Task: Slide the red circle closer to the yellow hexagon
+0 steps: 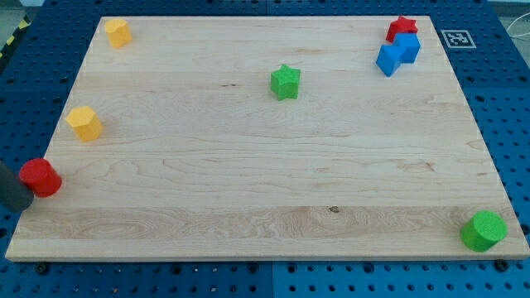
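red circle (40,177) sits at the board's left edge, just below the yellow hexagon (84,122). my tip (25,201), a bare rod with no jaws, touches its lower-left side, so the hexagon lies up and right.

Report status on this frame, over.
My tip sits just left of the red circle. Yellow hexagon up-right, apart. Nothing between.
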Available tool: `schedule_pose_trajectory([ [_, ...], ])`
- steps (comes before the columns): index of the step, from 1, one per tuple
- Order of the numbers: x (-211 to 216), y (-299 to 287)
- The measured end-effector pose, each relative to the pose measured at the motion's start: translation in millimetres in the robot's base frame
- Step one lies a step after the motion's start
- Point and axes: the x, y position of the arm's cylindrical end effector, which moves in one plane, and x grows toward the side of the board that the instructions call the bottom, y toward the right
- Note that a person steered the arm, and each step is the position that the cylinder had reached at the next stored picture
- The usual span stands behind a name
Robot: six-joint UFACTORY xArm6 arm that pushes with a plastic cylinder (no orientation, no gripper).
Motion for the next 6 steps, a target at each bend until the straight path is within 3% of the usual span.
schedule_pose_trajectory([
  [3, -68, 1],
  [5, -75, 7],
  [6, -56, 1],
])
